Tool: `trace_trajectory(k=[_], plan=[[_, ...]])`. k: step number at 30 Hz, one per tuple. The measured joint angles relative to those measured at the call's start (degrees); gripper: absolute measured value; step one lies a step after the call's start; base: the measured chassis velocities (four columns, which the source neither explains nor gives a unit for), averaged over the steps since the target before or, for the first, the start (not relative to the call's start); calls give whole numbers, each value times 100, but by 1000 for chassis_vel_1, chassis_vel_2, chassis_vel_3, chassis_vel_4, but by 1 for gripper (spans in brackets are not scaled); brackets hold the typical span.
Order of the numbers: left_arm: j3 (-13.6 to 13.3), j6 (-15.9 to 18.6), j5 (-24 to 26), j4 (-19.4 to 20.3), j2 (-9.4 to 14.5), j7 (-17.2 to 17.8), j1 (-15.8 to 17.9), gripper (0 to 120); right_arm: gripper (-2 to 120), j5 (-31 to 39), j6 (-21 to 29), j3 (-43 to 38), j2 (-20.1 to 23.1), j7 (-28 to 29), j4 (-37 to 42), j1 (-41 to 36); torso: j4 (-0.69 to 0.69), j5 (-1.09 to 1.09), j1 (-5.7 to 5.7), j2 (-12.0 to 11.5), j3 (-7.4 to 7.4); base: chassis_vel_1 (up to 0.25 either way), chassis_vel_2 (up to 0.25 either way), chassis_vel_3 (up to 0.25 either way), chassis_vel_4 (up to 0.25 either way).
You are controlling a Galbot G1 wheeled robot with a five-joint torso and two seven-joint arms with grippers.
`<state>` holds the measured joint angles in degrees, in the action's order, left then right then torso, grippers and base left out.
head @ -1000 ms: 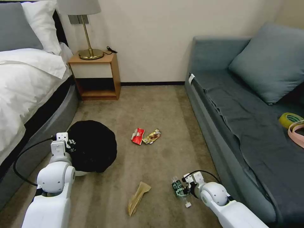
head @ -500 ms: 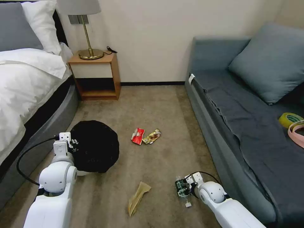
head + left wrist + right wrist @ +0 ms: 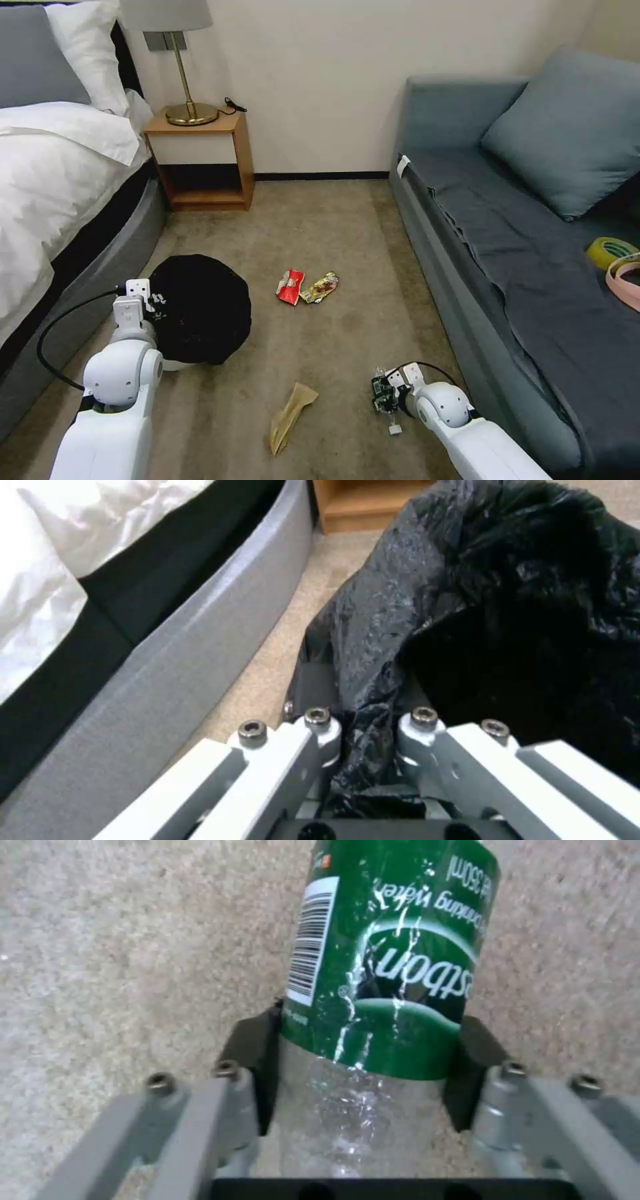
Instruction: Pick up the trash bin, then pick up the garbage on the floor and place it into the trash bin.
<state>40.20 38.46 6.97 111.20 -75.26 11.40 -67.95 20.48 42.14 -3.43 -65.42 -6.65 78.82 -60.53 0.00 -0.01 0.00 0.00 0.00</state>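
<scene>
My right end effector [image 3: 363, 1060] pinches the water bottle [image 3: 380, 975]; my left end effector [image 3: 363, 730] pinches the trash bin [image 3: 200, 310] rim. I should lift the bottle level, grip firm.

A: Lighting? Even, soft indoor light in the head view, no hard shadows; faint shade under the trash bin [image 3: 200, 310].

B: Glare?

A: Small glints on the bin's black bag [image 3: 427, 605] and streaks on the bottle [image 3: 387, 970].

B: Focus?

A: Left hand [image 3: 367, 725] and right hand [image 3: 363, 1067] soft up close; carpet [image 3: 100, 940] beyond the bottle grainy, slightly blurred.
</scene>
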Motion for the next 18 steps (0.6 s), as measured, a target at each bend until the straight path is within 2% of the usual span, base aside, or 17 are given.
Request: trace_trajectory(k=[7, 17, 18], plan=[[-18, 8, -8, 20, 23, -12, 8, 4, 24, -128, -37, 3, -25, -15, 71, -37, 0, 1, 0, 0, 0, 0, 0, 0, 0], [-24, 58, -44, 147, -15, -15, -5, 4, 22, 299, -9, -124, 14, -8, 536, 131, 0, 2, 0, 0, 0, 0, 0, 0, 0], [-24, 64, -37, 186, -16, -94, -19, 4, 22, 655, -4, -198, 114, 29, 895, 265, -1, 1, 0, 0, 0, 0, 0, 0, 0]])
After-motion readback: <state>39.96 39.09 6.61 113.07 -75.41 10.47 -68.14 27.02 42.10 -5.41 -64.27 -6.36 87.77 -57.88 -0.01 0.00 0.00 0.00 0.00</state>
